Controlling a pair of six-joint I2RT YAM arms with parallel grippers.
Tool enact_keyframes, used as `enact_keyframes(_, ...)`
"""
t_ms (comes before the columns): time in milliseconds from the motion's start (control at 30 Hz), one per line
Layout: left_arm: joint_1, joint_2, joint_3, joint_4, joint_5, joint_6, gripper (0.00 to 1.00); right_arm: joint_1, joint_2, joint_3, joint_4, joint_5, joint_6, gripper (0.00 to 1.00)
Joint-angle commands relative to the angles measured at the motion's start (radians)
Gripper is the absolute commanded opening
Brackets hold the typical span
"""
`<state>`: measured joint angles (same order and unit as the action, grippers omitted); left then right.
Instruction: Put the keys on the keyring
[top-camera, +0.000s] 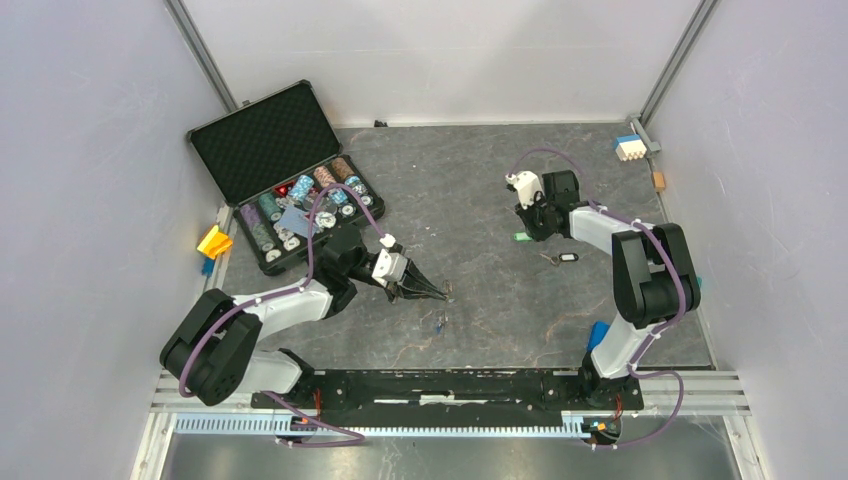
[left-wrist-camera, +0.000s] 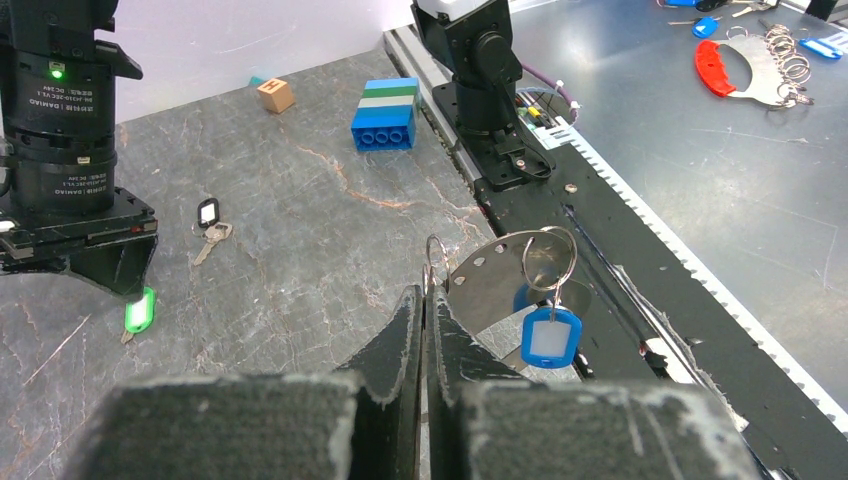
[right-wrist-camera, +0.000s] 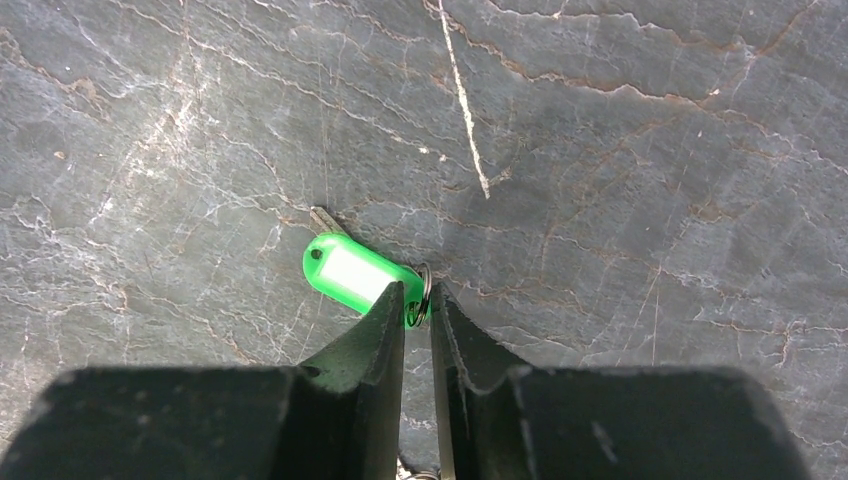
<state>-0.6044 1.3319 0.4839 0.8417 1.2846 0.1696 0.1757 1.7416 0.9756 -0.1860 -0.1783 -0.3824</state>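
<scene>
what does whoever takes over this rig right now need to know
Left tool: shut on the keyring, holding it up off the table.
Right tool: down on the table, closing on the small ring of the green key.
Blue key: hangs from the keyring, so it looks done.
Black key: loose on the table near the right tool, untouched.
Left to do: lift the green key and thread it on, then the black one.

Top camera looks down; close wrist cameras share the green key (right-wrist-camera: 350, 272).
</scene>
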Motion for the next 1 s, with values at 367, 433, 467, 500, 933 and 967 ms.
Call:
enact_keyframes(367, -0.005, -0.015, 0.017, 0.013, -0.004, 0.032, 0.02, -0.016, -0.074, -0.025, 0.021, -0.045, -0.024, 0.01)
enact_keyframes(433, -0.005, -0.014, 0.027, 0.007, -0.005, 0.016, 0.02, -0.020, -0.116, -0.048, 0.035, -0.106, -0.056, 0.00)
enact_keyframes(467, -0.005, -0.014, 0.029, 0.003, -0.005, 0.015, 0.02, -0.021, -0.143, -0.060, 0.043, -0.140, -0.078, 0.00)
enact_keyframes(500, -0.006, -0.017, 0.031, 0.002, -0.004, 0.015, 0.02, -0.024, -0.171, -0.077, 0.049, -0.187, -0.103, 0.00)
enact_keyframes(933, 0.006, -0.049, 0.172, -0.397, -0.016, 0.191, 0.02, -0.024, -0.442, -0.112, -0.151, -0.793, -0.385, 0.00)
enact_keyframes(967, 0.006, -0.050, 0.190, -0.453, -0.019, 0.224, 0.02, -0.024, -0.447, -0.104, -0.167, -0.836, -0.387, 0.00)
